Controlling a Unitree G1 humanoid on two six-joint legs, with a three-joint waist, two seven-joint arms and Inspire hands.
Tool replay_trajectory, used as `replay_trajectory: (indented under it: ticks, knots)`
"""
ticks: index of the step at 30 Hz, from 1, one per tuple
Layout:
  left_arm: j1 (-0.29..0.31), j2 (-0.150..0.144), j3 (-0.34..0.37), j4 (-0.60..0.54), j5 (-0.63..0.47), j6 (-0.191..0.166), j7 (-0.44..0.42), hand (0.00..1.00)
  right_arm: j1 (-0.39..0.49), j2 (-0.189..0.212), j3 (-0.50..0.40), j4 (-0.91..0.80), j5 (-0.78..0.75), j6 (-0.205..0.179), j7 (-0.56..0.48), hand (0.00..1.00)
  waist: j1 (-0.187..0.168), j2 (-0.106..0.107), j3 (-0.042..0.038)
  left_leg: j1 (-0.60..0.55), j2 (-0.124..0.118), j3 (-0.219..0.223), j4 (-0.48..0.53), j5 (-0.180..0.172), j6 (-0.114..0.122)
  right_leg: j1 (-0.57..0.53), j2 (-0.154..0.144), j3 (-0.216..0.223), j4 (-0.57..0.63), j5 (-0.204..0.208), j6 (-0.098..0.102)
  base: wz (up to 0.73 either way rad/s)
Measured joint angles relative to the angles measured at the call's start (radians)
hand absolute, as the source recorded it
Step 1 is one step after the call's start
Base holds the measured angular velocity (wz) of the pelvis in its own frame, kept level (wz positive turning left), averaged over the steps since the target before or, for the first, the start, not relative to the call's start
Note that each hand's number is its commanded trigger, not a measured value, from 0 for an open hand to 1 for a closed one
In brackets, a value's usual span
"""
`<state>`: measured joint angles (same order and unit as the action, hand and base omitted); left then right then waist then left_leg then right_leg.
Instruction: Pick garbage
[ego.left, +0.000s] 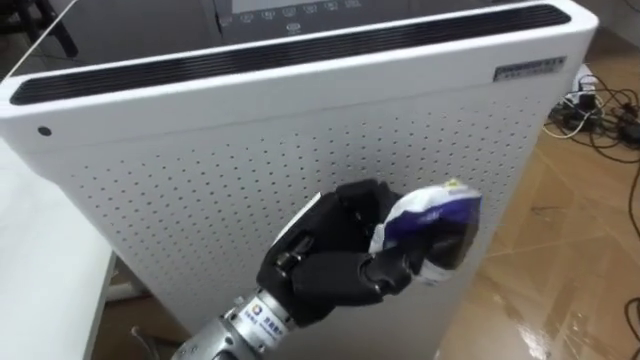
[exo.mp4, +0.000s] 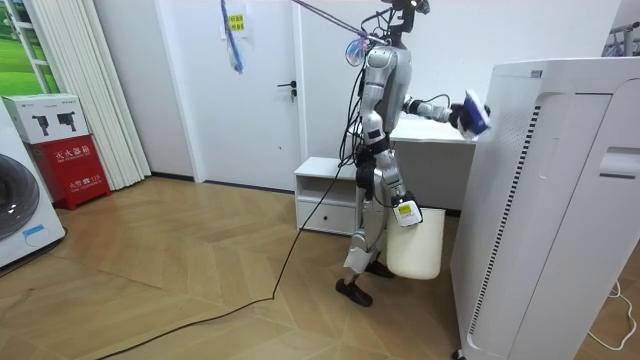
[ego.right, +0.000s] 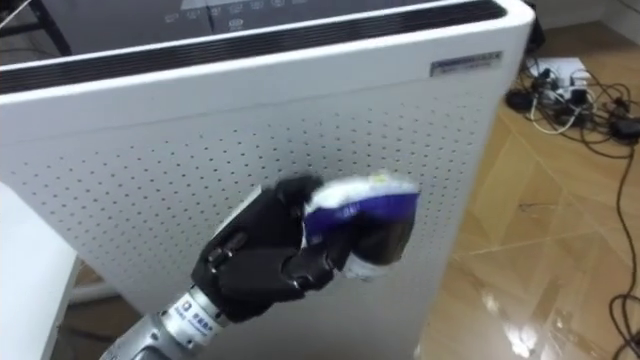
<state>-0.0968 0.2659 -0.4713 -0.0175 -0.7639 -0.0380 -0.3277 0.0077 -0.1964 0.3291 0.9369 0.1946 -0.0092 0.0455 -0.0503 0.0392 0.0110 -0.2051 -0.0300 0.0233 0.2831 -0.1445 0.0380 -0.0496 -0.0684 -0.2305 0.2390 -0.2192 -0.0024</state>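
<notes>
Wrapper (ego.left: 435, 215), crumpled, lower centre, clenched in left robot hand (ego.left: 320, 265) before purifier (ego.left: 250, 140); likely light, soft, crushable, best held round its middle.

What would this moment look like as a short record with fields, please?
robot position: standing beside the white appliance, with a white bin by its legs
left hand: raised in front of the appliance's perforated panel
fingers: curled round the wrapper
garbage: crumpled white and blue wrapper, held up off the floor
floor: wood, with cables lying beyond the appliance
</notes>
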Motion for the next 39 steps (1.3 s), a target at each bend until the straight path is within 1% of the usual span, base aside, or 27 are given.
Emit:
replay_trajectory:
  ticks: [1,3,4,5,7,10,12,14,16,17,19,21,23,29,35,39]
  knots:
    - [0.009,0.0,0.001,0.012,0.02,0.001,0.0,1.0,0.0,0.0,0.0,0.0,0.002,0.0,0.0,1.0,0.001,0.001,0.0002,-0.004,0.0,0.0,0.001,0.0,0.0,-0.003,-0.001,-0.002,0.0,0.0,0.0,0.12]
    - [0.019,-0.001,-0.003,0.061,0.073,0.003,-0.003,1.0,-0.012,-0.002,0.0,-0.001,0.019,0.0,-0.003,1.0,0.001,0.009,0.005,-0.034,0.001,0.001,0.008,0.003,0.003,-0.026,-0.004,-0.021,0.006,0.0,0.0,0.16]
    - [0.019,-0.001,-0.003,0.074,0.077,0.003,-0.004,1.0,-0.017,-0.003,0.0,0.0,0.028,0.0,-0.004,1.0,0.001,0.011,0.0064,-0.041,0.001,0.001,0.009,0.005,0.004,-0.034,-0.004,-0.023,0.009,0.0,0.0,0.15]
    - [0.019,-0.004,-0.002,0.105,0.084,0.003,-0.005,1.0,-0.024,-0.003,0.0,0.002,0.041,0.0,-0.008,1.0,0.002,0.013,0.0107,-0.05,0.001,0.0,0.008,0.008,0.005,-0.046,-0.006,-0.024,0.018,0.0,0.0,0.06]
    - [0.021,-0.006,-0.003,0.153,0.125,0.002,-0.007,1.0,-0.03,-0.001,0.001,0.002,0.042,0.0,-0.01,1.0,0.002,0.015,0.0111,-0.064,0.001,0.0,0.009,0.011,0.005,-0.061,-0.007,-0.025,0.022,0.0,0.0,0.02]
    - [0.022,-0.021,-0.003,0.243,0.239,0.004,-0.009,1.0,-0.045,0.003,0.001,0.032,0.042,-0.001,-0.01,1.0,0.0,0.015,0.011,-0.08,0.001,0.003,0.013,0.011,0.006,-0.076,-0.007,-0.029,0.025,0.0,0.0,0.02]
    - [0.025,-0.023,-0.002,0.276,0.278,0.004,-0.011,1.0,-0.048,0.002,0.0,0.043,0.042,-0.001,-0.011,1.0,0.003,0.015,0.0112,-0.093,0.001,0.003,0.016,0.012,0.007,-0.085,-0.007,-0.029,0.026,0.0,0.0,0.06]
    - [0.029,-0.021,-0.004,0.307,0.347,0.002,-0.012,1.0,-0.054,-0.001,0.002,0.043,0.041,-0.001,-0.015,1.0,0.005,0.016,0.0112,-0.11,0.001,0.001,0.02,0.014,0.008,-0.105,-0.008,-0.031,0.035,0.0,0.0,0.0]
    - [0.028,-0.024,-0.004,0.353,0.384,0.001,-0.013,1.0,-0.067,0.001,0.004,0.045,0.041,0.0,-0.02,1.0,0.005,0.015,0.0116,-0.12,0.001,0.001,0.023,0.015,0.008,-0.115,-0.008,-0.031,0.038,0.0,0.0,0.0]
    - [0.029,-0.023,-0.005,0.376,0.425,0.001,-0.013,1.0,-0.078,0.003,0.004,0.045,0.041,-0.001,-0.021,1.0,0.003,0.015,0.0118,-0.125,0.001,0.001,0.022,0.017,0.008,-0.123,-0.009,-0.031,0.043,0.0,0.0,0.0]
    - [0.028,-0.024,-0.007,0.396,0.471,0.0,-0.012,1.0,-0.098,0.005,0.005,0.049,0.041,-0.001,-0.022,1.0,0.003,0.013,0.0138,-0.133,0.0,0.002,0.02,0.023,0.01,-0.136,-0.013,-0.032,0.053,0.0,0.0,0.02]
    - [0.028,-0.028,-0.011,0.43,0.525,-0.012,-0.012,1.0,-0.124,0.01,0.013,0.07,0.04,-0.001,-0.022,1.0,0.005,0.005,0.0191,-0.134,-0.001,0.007,0.018,0.027,0.011,-0.139,-0.015,-0.033,0.056,0.0,0.0,0.0]
    - [0.028,-0.031,-0.016,0.457,0.56,-0.015,-0.011,1.0,-0.133,0.008,0.017,0.07,0.041,-0.003,-0.022,1.0,0.004,0.003,0.0202,-0.139,-0.001,0.008,0.018,0.029,0.014,-0.144,-0.017,-0.036,0.058,0.0,0.0,0.0]
    - [0.03,-0.031,-0.022,0.493,0.663,-0.02,-0.009,1.0,-0.155,0.006,0.022,0.07,0.055,-0.015,-0.022,1.0,0.006,0.003,0.0204,-0.172,0.0,0.011,0.031,0.034,0.017,-0.178,-0.019,-0.037,0.075,0.001,-0.002,0.0]
    - [0.041,-0.029,-0.022,0.518,0.701,-0.021,-0.009,1.0,-0.153,0.007,0.022,0.07,0.082,-0.016,-0.021,1.0,0.008,0.007,0.0191,-0.176,0.001,0.013,0.03,0.034,0.017,-0.183,-0.018,-0.032,0.073,0.001,-0.002,-0.01]
    - [0.045,-0.032,-0.023,0.537,0.742,-0.022,-0.007,1.0,-0.153,0.007,0.022,0.071,0.086,-0.018,-0.024,1.0,0.018,0.008,0.0181,-0.182,0.002,0.02,0.026,0.034,0.017,-0.196,-0.018,-0.022,0.077,0.001,-0.002,-0.05]
